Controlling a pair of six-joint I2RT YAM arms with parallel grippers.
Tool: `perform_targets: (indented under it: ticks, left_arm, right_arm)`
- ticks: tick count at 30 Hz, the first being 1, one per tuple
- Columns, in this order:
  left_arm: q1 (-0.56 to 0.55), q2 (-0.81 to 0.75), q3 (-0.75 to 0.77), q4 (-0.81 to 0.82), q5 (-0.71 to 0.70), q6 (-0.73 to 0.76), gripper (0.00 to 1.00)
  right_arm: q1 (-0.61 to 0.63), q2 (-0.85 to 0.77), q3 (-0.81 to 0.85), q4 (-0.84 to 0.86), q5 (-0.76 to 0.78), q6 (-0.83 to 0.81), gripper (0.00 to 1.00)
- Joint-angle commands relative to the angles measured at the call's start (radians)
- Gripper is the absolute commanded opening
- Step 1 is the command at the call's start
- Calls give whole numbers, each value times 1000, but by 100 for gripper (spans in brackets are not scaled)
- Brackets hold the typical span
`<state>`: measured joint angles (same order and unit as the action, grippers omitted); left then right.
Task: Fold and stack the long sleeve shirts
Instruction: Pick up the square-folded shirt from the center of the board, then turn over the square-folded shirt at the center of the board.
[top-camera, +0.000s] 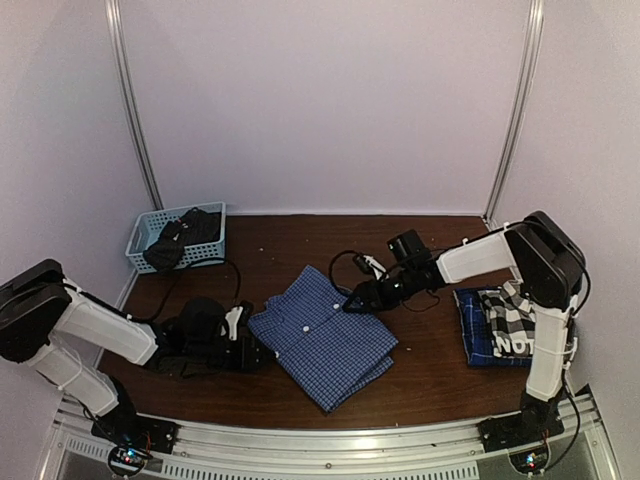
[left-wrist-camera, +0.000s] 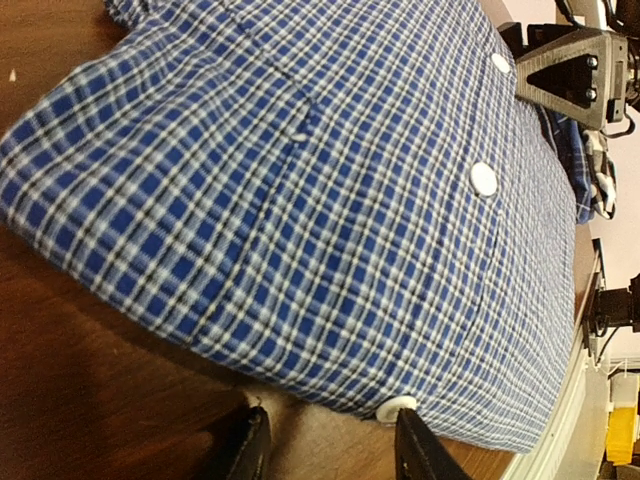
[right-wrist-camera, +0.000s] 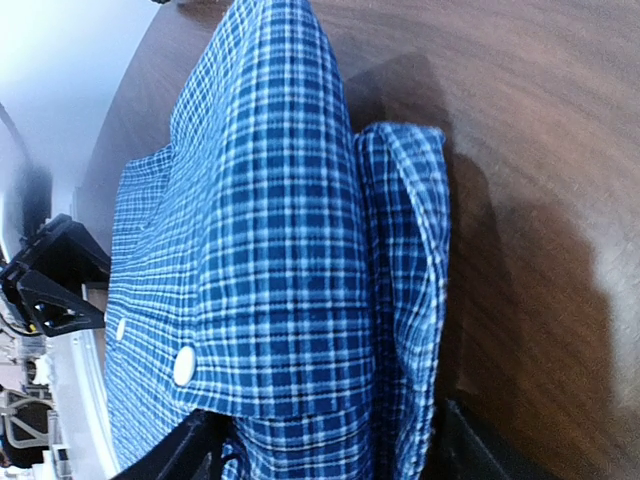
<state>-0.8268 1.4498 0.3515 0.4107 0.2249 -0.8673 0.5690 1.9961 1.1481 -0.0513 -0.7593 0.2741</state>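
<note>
- Table (top-camera: 430, 375): dark wood top. We saw all the cloth lying on it.
- Blue fine-check shirt (top-camera: 322, 338): lay folded at the centre of the table, collar end toward the right arm, between the two grippers. Its placket faced up and a folded layer stuck out along the near-right edge.
- Darker blue plaid shirt (top-camera: 472, 325): lay folded flat at the right side of the table, well apart from the blue one.
- Black-and-white plaid shirt (top-camera: 512, 318): sat on top of the darker blue plaid one, white lettering up.
- Basket (top-camera: 140, 232): sat in the far left corner, with a dark bundle (top-camera: 180, 240) in it. We could not tell what the bundle was.
- Left gripper (left-wrist-camera: 330, 432): low at the shirt's left edge. Its fingers (left-wrist-camera: 252, 440) were spread with bare wood between them, and we saw no cloth pinched.
- Right gripper (right-wrist-camera: 330, 445): at the collar end, jaws wide and straddling the folded edge. The cloth sat between the fingers (right-wrist-camera: 185, 448), not clamped.
- Buttons (left-wrist-camera: 484, 179): white, in a line down the placket, one right beside the left gripper's finger.
</note>
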Motion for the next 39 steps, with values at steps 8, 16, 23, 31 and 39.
perform_targets:
  ticks: [8,16,23,31,39]
  left_arm:
    - [-24,133,2,159,13,-25,42]
    - [-28,133,22,130,-3,-5,42]
    - [-28,6,59,-53,-137,46,46]
    - [-23,-280,129,-350,-405,91,68]
    - [-6,-368,251,-560,-519,172,75]
  right_arm:
    - [31,87,-103,159,-241,118,57]
    - [27,109,-121,288,-339,200,37]
    - [-66,-126,-227,282,-324,209,0]
    - [-189,-572,-167,-367,265,-15,0]
    - [-174,-673,143,-817,849,-33,0]
